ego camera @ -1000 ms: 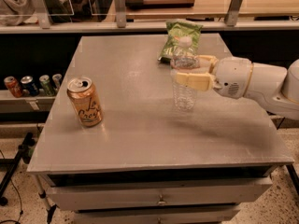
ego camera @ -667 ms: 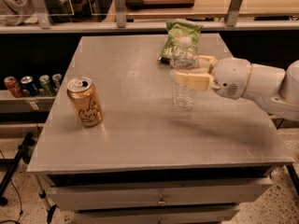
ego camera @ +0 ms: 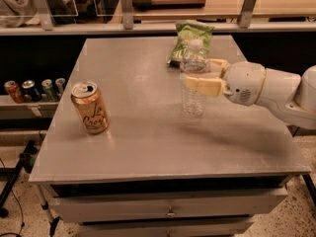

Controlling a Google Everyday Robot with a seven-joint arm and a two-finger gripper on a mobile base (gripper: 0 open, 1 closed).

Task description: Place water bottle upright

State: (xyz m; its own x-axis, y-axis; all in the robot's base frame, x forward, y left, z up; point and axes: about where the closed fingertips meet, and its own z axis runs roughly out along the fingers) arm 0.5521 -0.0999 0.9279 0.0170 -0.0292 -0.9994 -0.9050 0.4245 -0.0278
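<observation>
The water bottle (ego camera: 193, 100) is clear ribbed plastic with a white cap and stands upright on the grey table (ego camera: 148, 137), right of centre. My gripper (ego camera: 200, 77) reaches in from the right at the bottle's upper body, with one cream finger (ego camera: 203, 86) in front of the bottle and the other behind it. The fingers sit around the bottle and are opening. The bottle's base seems to touch the tabletop.
An orange-gold drink can (ego camera: 89, 107) stands upright at the table's left. A green snack bag (ego camera: 191, 41) lies at the back behind the bottle. Several cans (ego camera: 34, 90) line a low shelf to the left. A counter with posts runs behind the table.
</observation>
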